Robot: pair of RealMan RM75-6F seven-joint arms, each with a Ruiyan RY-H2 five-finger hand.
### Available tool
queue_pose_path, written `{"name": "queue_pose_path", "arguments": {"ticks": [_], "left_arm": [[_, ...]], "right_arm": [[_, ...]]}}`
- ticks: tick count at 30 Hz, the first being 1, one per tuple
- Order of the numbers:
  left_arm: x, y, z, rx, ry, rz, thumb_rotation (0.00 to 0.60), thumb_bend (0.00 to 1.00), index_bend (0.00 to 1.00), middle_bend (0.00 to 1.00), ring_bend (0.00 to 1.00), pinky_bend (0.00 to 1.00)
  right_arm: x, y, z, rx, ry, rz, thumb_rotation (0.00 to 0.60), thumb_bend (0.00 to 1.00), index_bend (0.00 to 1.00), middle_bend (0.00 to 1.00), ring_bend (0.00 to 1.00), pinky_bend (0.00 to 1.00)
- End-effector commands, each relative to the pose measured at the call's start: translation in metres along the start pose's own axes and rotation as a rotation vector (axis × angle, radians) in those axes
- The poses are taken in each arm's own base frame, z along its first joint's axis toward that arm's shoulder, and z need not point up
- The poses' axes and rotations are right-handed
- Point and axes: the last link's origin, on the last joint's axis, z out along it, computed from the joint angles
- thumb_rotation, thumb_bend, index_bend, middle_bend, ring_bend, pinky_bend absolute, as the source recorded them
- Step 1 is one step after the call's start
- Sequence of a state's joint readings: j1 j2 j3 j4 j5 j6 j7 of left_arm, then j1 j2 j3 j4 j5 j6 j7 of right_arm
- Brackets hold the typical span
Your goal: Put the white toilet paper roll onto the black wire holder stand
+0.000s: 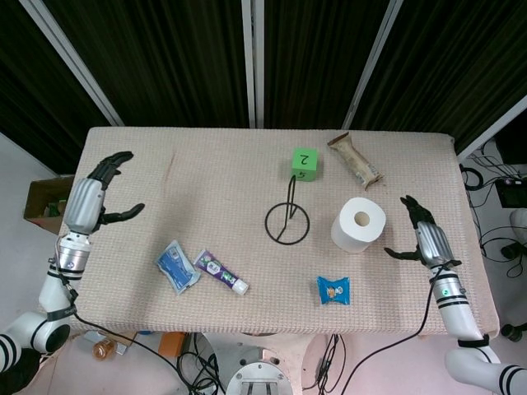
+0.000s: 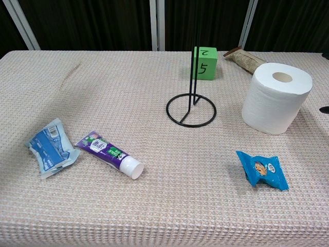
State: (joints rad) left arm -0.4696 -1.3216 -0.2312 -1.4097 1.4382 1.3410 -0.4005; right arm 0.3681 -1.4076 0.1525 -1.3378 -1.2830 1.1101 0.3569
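- Covering most of both views, the table [image 1: 247,173] carries a beige woven cloth, and everything else rests on it.
- The toilet paper roll [image 1: 359,224] stands on end on the right half of the table, its core hole facing up, near the stand but clear of it, and nothing touches it. It looks light and soft, so a hard squeeze would likely dent it; taking it around the outer wall from opposite sides, low enough to leave the core hole open for the rod, seems the best hold. Its papery surface should give decent grip rather than slip.
- The wire stand [image 1: 286,220] sits left of the roll, a black ring base flat on the cloth with a thin upright rod. It looks light enough to tip if the roll knocks the rod.
- The right hand [image 1: 423,239] hovers just right of the roll, fingers spread and holding nothing, not touching it.
- The left hand [image 1: 92,197] is at the table's far left edge, fingers apart and loosely curved, empty, well away from the roll.
- Smaller items lie around: a brown wrapped bar [image 1: 355,160], a green block [image 1: 305,163], a blue pouch [image 1: 177,266], a purple tube [image 1: 220,272] and a blue snack packet [image 1: 333,290].
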Motion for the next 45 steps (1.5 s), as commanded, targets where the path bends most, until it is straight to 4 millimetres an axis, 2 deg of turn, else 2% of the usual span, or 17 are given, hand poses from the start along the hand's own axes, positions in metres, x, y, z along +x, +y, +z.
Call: {"name": "queue_pose_path", "arguments": {"ticks": [1, 9, 26, 31, 40, 42, 45], "left_arm": [[0.0, -0.002, -0.001, -0.001, -0.002, 0.012, 0.164, 0.09, 0.14, 0.15, 0.16, 0.32], [0.002, -0.005, -0.004, -0.012, -0.001, 0.062, 0.166, 0.09, 0.14, 0.15, 0.16, 0.32], [0.003, -0.011, -0.008, -0.036, 0.021, 0.102, 0.173, 0.09, 0.14, 0.15, 0.16, 0.32], [0.002, -0.012, -0.008, -0.03, 0.019, 0.097, 0.172, 0.09, 0.14, 0.15, 0.16, 0.32], [0.003, -0.015, -0.009, -0.02, 0.021, 0.089, 0.174, 0.09, 0.14, 0.15, 0.16, 0.32], [0.003, -0.015, -0.01, -0.019, 0.022, 0.088, 0.171, 0.09, 0.14, 0.15, 0.16, 0.32], [0.004, -0.016, -0.01, -0.018, 0.023, 0.087, 0.174, 0.09, 0.14, 0.15, 0.16, 0.32]], "right_arm": [[-0.011, -0.006, 0.005, 0.02, 0.02, 0.131, 0.6, 0.0, 0.0, 0.0, 0.0, 0.0], [-0.035, -0.005, 0.013, 0.029, -0.003, 0.236, 0.6, 0.0, 0.0, 0.0, 0.0, 0.0], [-0.049, -0.015, 0.025, 0.046, -0.113, 0.457, 0.6, 0.0, 0.0, 0.01, 0.0, 0.0], [-0.053, -0.013, 0.024, 0.048, -0.161, 0.482, 0.6, 0.0, 0.0, 0.08, 0.0, 0.03], [-0.057, -0.012, 0.025, 0.049, -0.18, 0.48, 0.6, 0.0, 0.0, 0.13, 0.0, 0.03], [-0.058, -0.012, 0.026, 0.05, -0.169, 0.484, 0.6, 0.0, 0.02, 0.18, 0.01, 0.04], [-0.057, -0.013, 0.027, 0.051, -0.152, 0.489, 0.6, 0.04, 0.14, 0.28, 0.06, 0.08]]}}
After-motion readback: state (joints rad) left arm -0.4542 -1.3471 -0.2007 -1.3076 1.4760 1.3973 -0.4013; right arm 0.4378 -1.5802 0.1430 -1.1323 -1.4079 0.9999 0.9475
